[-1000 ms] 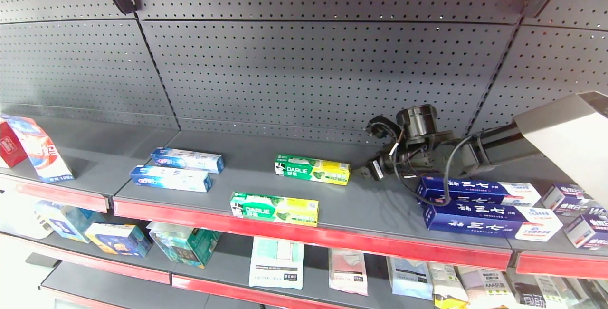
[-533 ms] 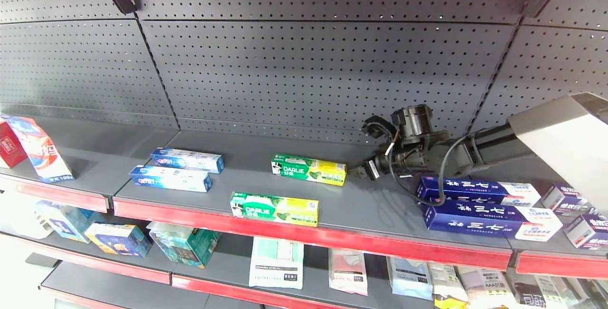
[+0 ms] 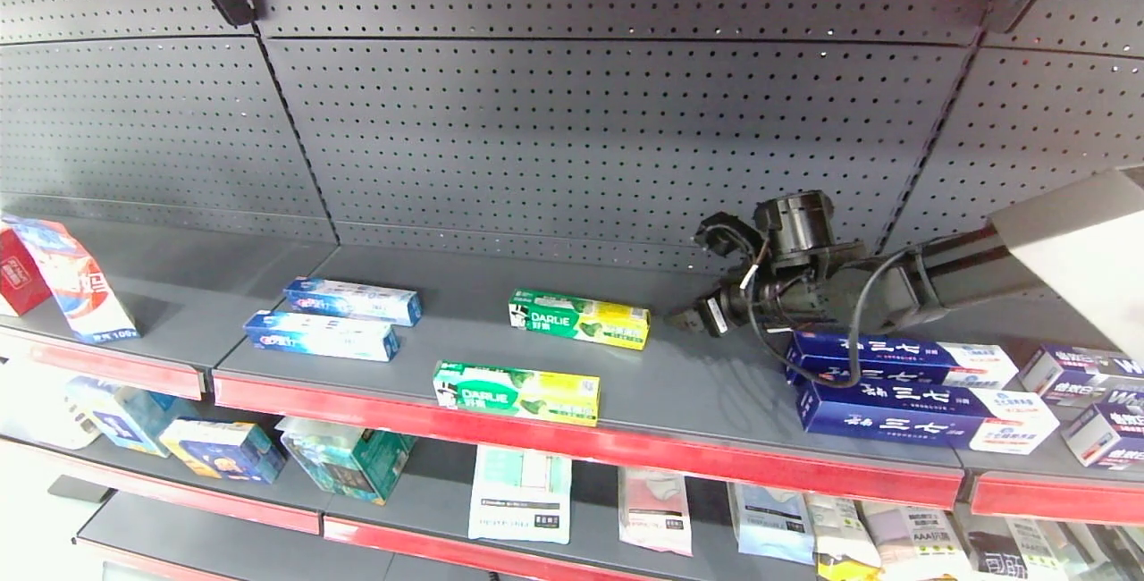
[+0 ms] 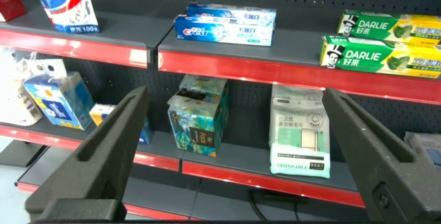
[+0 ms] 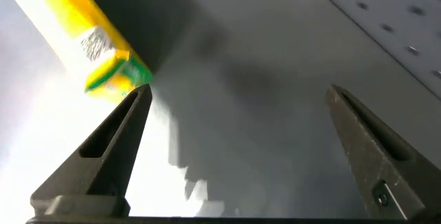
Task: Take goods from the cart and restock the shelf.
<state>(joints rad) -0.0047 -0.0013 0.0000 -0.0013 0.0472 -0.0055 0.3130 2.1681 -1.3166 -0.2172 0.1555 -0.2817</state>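
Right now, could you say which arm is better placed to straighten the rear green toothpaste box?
Right: the right tool, open, sits beside the rear green box; the left tool faces lower shelves.

The shelf deck (image 3: 706,384) below my right gripper (image 3: 684,318) looks like smooth, matt grey painted metal, and so does the perforated back panel (image 3: 581,134). The red front strip (image 3: 679,451) has a glossy, plastic-looking sheen. The green-and-yellow toothpaste box (image 3: 579,319) just left of that gripper is glossy printed card. The fingers (image 4: 103,148) of my left gripper (image 4: 236,94) are faced in a matt black, finely grainy material, and the white pouch (image 4: 298,138) on the lower shelf looks like smooth plastic film.
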